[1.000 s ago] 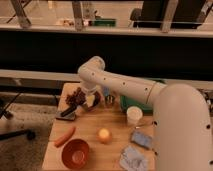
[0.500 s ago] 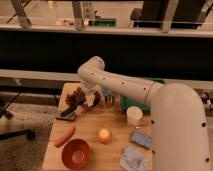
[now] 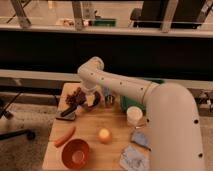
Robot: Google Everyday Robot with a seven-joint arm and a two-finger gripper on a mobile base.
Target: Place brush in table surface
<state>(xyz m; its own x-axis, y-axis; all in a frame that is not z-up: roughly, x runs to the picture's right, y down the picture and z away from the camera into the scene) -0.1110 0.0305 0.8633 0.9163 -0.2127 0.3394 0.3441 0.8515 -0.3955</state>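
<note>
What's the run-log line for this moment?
gripper: low over far left of table surface, among dark clutter | fingers: open | brush: cannot make out | near side: orange bowl, carrot

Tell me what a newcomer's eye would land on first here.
First the big white robot arm, sweeping from the lower right up and over the wooden table surface, with its gripper down at the table's far left among dark items. Then the warm colours near the front: the red-orange bowl at the front left, the carrot beside it, and the orange fruit mid-table.
</note>
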